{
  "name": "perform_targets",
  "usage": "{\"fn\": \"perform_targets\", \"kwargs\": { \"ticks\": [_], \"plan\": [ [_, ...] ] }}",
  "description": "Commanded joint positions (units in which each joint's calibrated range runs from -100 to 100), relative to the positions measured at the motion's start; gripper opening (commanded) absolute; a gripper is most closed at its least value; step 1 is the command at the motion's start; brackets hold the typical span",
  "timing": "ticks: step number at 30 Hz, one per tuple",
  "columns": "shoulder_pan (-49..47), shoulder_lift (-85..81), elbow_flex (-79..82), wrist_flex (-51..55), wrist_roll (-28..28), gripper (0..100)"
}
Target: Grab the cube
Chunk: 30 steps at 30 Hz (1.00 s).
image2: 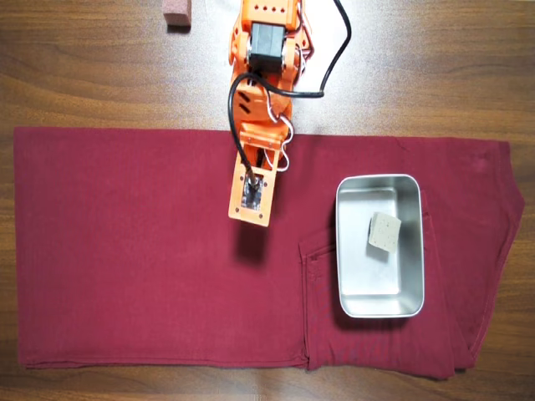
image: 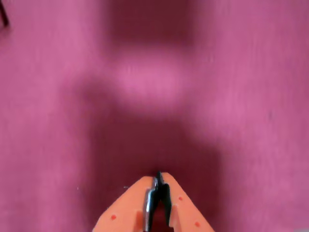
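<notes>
The cube (image2: pixel 384 231) is a small pale beige block lying inside the metal tray (image2: pixel 378 179) at the right of the overhead view. It does not show in the wrist view. My orange gripper (image: pixel 158 176) points down at bare red cloth (image: pixel 154 96), with its jaws closed together and nothing between them. In the overhead view the gripper end of the arm (image2: pixel 249 215) hangs over the cloth, well to the left of the tray and apart from it.
The dark red cloth (image2: pixel 125 251) covers most of the wooden table (image2: pixel 435 67). A reddish-brown block (image2: pixel 176 12) sits at the top edge, left of the arm's base. A black cable (image2: pixel 338 42) loops beside the arm.
</notes>
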Motion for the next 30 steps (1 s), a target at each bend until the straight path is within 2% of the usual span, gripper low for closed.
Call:
{"fn": "perform_targets", "kwargs": {
  "ticks": [1, 30],
  "plan": [
    [-1.19, -0.4, 0.37, 9.11, -1.03, 0],
    [-1.38, -0.49, 0.37, 9.11, -1.27, 1]
  ]
}}
